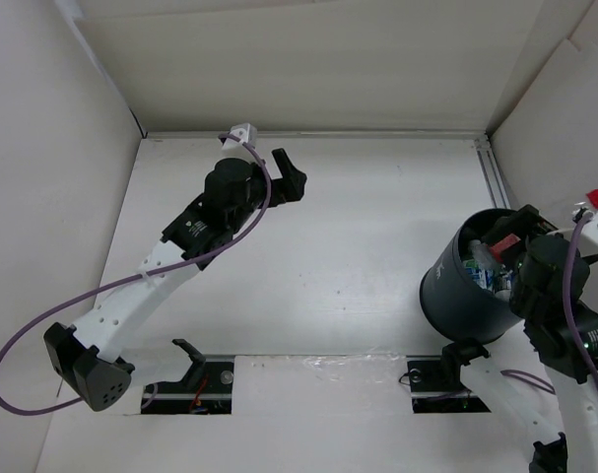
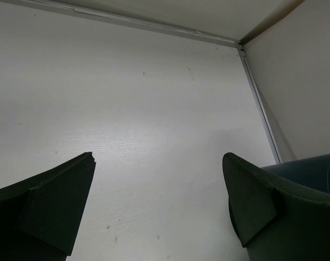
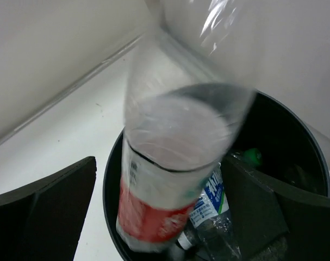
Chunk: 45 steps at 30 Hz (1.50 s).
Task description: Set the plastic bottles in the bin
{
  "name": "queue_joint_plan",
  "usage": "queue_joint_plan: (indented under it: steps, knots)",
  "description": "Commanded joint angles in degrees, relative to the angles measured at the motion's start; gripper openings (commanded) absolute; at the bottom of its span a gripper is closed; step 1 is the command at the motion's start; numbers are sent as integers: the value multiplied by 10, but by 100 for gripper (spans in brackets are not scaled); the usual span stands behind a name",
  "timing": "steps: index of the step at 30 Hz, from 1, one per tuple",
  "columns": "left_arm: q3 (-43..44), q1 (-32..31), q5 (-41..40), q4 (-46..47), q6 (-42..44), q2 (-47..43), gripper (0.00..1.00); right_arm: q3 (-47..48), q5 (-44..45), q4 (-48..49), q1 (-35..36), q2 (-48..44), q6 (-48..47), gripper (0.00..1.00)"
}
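The clear plastic bottle with a red label (image 3: 165,179) shows in the right wrist view as a steep, blur-smeared shape over the mouth of the dark grey round bin (image 3: 295,141), its red-labelled end lowest and close to the bin's near inner wall. It lies between the two black fingers of the right gripper (image 3: 159,163), which stand wide apart, so the claw is released. A clear gap shows on the left side of the bottle, while on the right side the blur hides whether it touches the finger. Inside the bin lie a clear bottle with a white and blue label (image 3: 211,198) and, further back, a green bottle (image 3: 253,156) of which little more than the cap end shows. From above, the bin (image 1: 456,296) stands at the right side of the white table (image 1: 358,227), with the right gripper (image 1: 510,246) over its opening. Well apart, near the middle of the table, the left gripper (image 1: 291,169) is also released, holding nothing. Its wrist view shows the fingers (image 2: 50,201) spread over bare table, with the bin's side (image 2: 317,168) behind the right one. A purple cable (image 1: 42,335) loops along the left arm.
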Motion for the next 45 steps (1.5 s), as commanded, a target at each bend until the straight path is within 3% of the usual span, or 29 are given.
queue_joint_plan:
  steps: [1, 8, 13, 22, 26, 32, 45]
  knots:
    - [-4, 1, -6, 15, -3, -13, 100, 17, 24, -14, -1, 5, 7, 100]
    - [4, 1, -63, -34, -8, -19, 100, 52, 14, -37, -1, 15, 19, 100]
    - [44, 1, -130, -116, -14, -29, 100, 113, -108, -27, -1, 27, -53, 100]
    - [69, -11, -245, -294, -44, -153, 100, 230, -232, -96, -1, 28, -113, 100]
    - [34, -16, -226, -325, -58, -245, 100, 250, -293, -130, 6, -1, -119, 100]
    - [-36, -16, -147, -305, -10, -435, 100, 256, -326, -183, 12, -40, -119, 100]
    - [-41, -4, -74, -352, -13, -555, 100, 296, -403, -270, 12, -124, -108, 100]
